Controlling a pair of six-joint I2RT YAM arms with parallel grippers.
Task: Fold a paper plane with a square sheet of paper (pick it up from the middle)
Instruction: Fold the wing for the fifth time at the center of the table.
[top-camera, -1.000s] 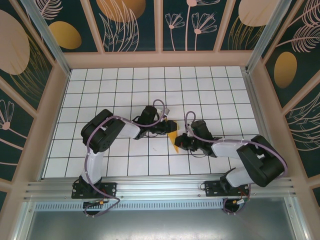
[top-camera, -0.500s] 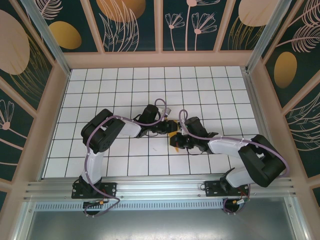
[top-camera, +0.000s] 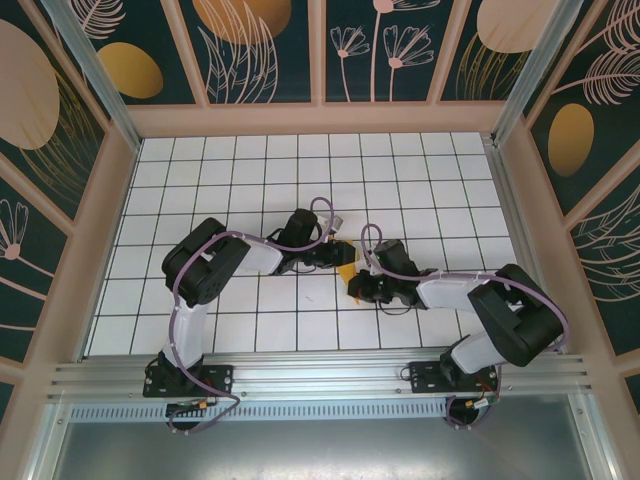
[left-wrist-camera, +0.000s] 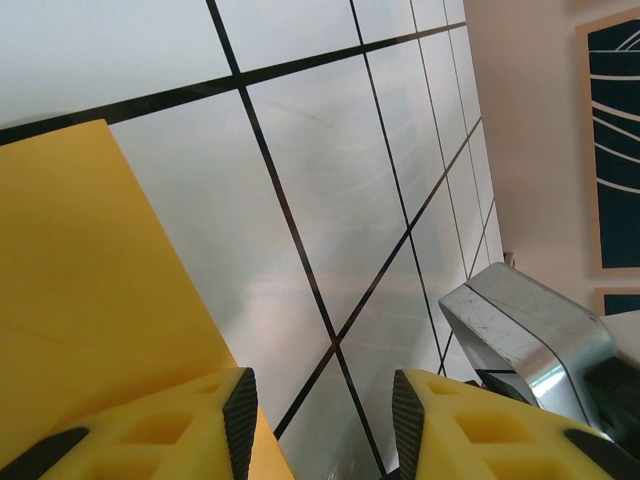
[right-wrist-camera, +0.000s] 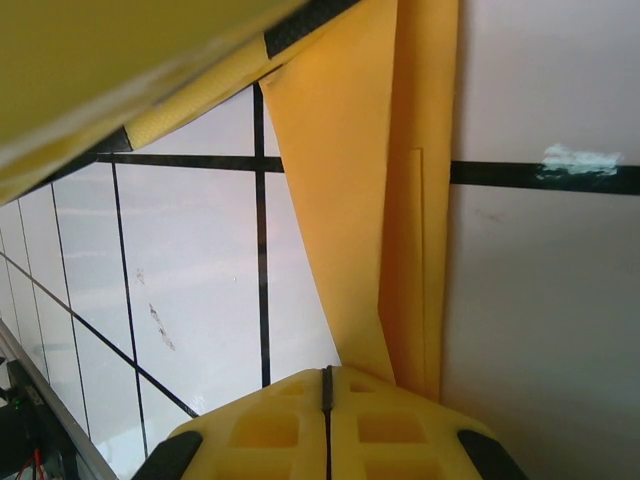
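Many white gridded tiles (top-camera: 250, 180): left end effector (left-wrist-camera: 320, 398) parted, empty; right end effector (right-wrist-camera: 327, 376) closed by paper (right-wrist-camera: 350, 200).

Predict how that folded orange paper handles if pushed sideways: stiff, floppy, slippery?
The folded paper looks thin with layered flaps: probably light, stiffer along creases, floppy elsewhere. On the glossy tiled table it would likely slide easily.

One sheet of paper (top-camera: 346, 271), orange-yellow and folded narrow, sits between the two pairs of jaws. There are two arms, a left arm (top-camera: 205, 268) and a right arm (top-camera: 510, 322). There are two grippers, the left gripper (top-camera: 337, 256) and the right gripper (top-camera: 357, 290). Each carries two yellow fingers (left-wrist-camera: 150, 432), four in all. One tiled tabletop (top-camera: 250, 180) lies beneath the jaws.
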